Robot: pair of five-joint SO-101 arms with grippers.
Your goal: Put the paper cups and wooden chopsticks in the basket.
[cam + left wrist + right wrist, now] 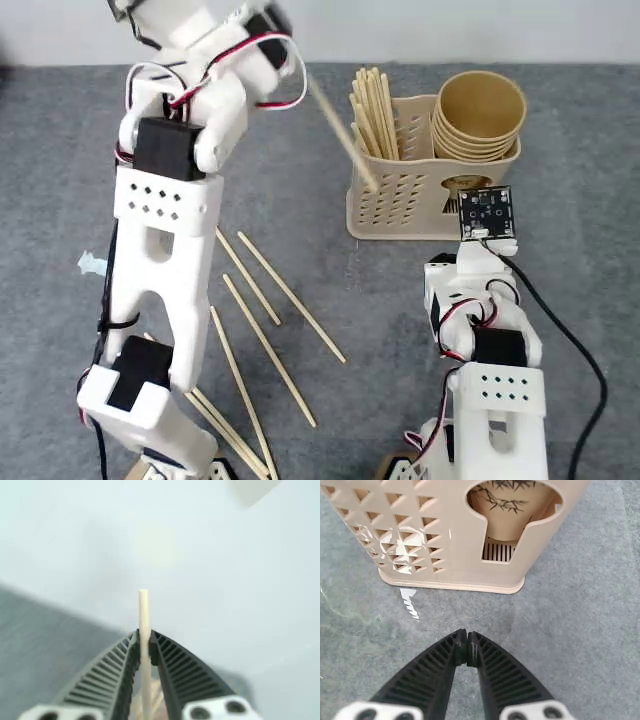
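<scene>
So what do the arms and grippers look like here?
Both the left arm and right arm are white shells with black servo blocks, rows of small holes and red, white and black wires. A black circuit board tops the right one. The left gripper and right gripper have black, ribbed, tapering fingers on white bases.

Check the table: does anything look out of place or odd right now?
Yes. Several loose chopsticks lie scattered at different angles on the grey mat in front of the basket. The left end effector holds one chopstick slanted, its tip against the basket's outer wall, apparently not inside.
</scene>
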